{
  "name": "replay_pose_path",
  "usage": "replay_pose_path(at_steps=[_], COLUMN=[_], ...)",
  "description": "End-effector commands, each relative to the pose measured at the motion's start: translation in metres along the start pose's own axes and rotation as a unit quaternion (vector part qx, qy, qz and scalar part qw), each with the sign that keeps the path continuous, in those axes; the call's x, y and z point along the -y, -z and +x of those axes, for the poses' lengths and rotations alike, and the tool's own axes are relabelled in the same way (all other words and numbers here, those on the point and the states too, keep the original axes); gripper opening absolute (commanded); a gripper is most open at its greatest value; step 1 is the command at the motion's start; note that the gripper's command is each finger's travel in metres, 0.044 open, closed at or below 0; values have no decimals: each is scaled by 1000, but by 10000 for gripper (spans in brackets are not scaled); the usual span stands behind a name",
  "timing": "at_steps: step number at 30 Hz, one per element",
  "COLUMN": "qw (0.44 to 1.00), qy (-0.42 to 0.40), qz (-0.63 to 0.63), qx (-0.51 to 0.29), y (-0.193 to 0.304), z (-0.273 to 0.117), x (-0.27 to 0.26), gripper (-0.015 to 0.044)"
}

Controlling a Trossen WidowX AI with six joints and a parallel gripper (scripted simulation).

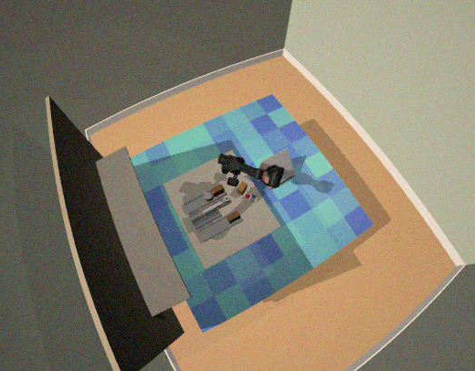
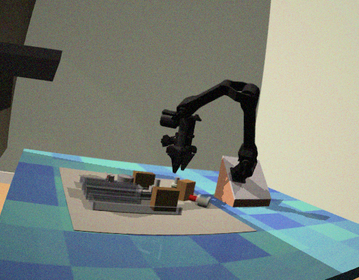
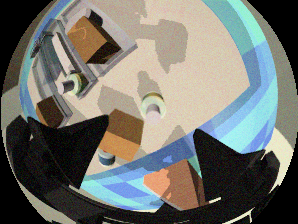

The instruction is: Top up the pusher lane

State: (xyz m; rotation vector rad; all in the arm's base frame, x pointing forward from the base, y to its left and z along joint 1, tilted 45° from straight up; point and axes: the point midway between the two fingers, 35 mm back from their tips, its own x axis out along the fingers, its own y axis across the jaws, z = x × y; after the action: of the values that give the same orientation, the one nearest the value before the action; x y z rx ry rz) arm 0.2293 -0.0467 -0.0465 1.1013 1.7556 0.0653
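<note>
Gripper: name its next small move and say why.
Probably lower straight down toward the small upright pale jar seen between the fingertips in the wrist view. The gripper hangs open and empty well above the grey mat, pointing down, with that jar standing loose in front of the lanes.
</note>
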Motion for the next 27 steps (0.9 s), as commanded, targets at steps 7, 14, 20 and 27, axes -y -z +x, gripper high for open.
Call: replay_pose_path(at_steps=[7, 14, 20, 27], qw=[1000, 1000, 1000, 1000], qy=[-2, -2, -2, -2], qz=[5, 5, 5, 5], qx=[-4, -4, -4, -4], y=[2, 1, 1, 2], z=[28, 37, 47, 58], x=[0, 0, 0, 0], gripper=[440, 440, 440, 440])
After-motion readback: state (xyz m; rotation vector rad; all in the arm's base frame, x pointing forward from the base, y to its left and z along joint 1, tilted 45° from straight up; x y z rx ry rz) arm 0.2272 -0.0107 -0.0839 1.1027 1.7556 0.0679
